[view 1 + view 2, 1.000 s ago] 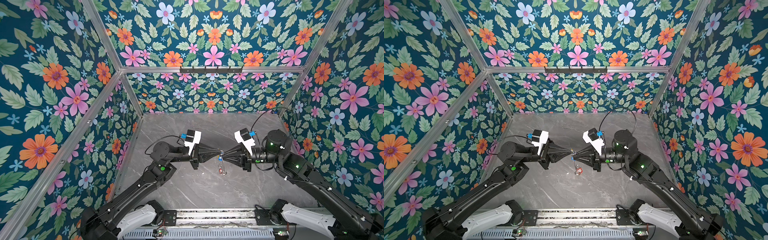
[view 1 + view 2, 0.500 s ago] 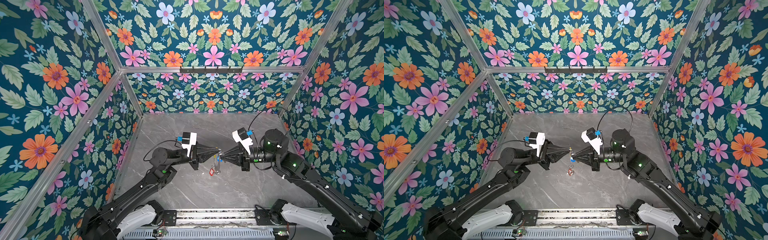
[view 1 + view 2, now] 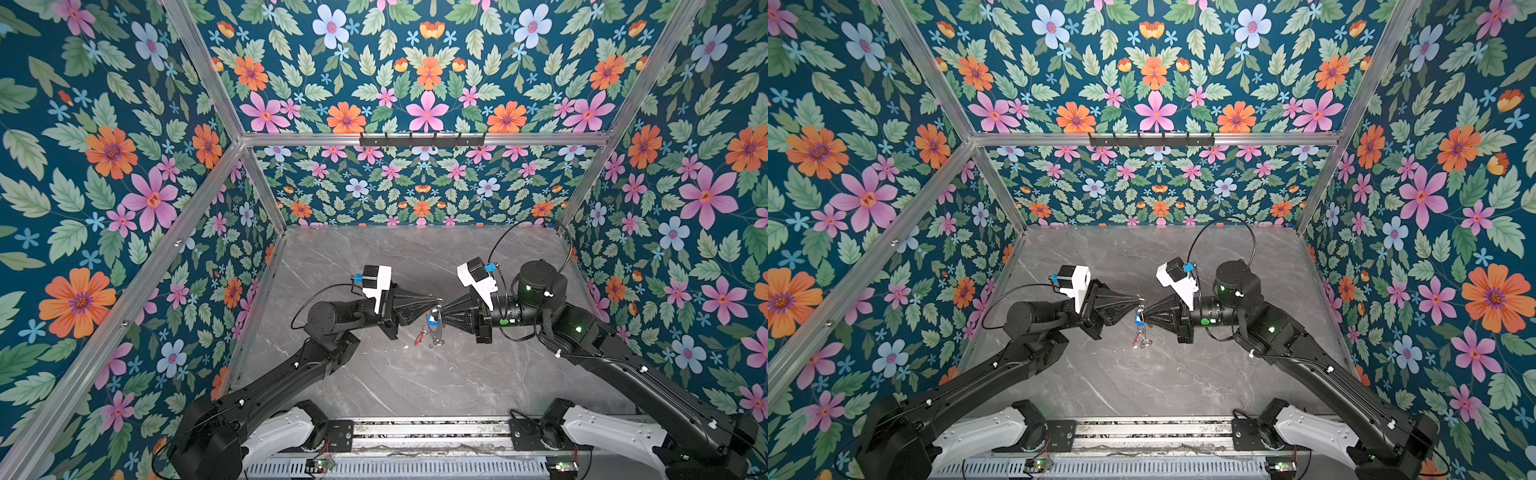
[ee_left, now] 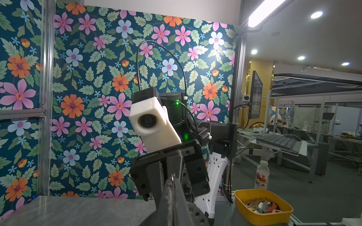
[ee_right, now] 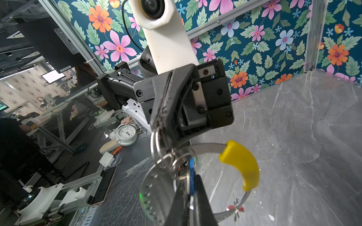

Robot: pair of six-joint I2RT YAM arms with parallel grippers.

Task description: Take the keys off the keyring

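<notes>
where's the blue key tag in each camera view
In both top views: blue tag hangs mid-picture, just below where left gripper and right gripper tips meet.
Left wrist: not in it.
Right wrist: blue tag edge-on, pinched in the right gripper, beside the keyring's yellow arc.
Shared landmark: the left gripper's shut tip, in all four.
</notes>
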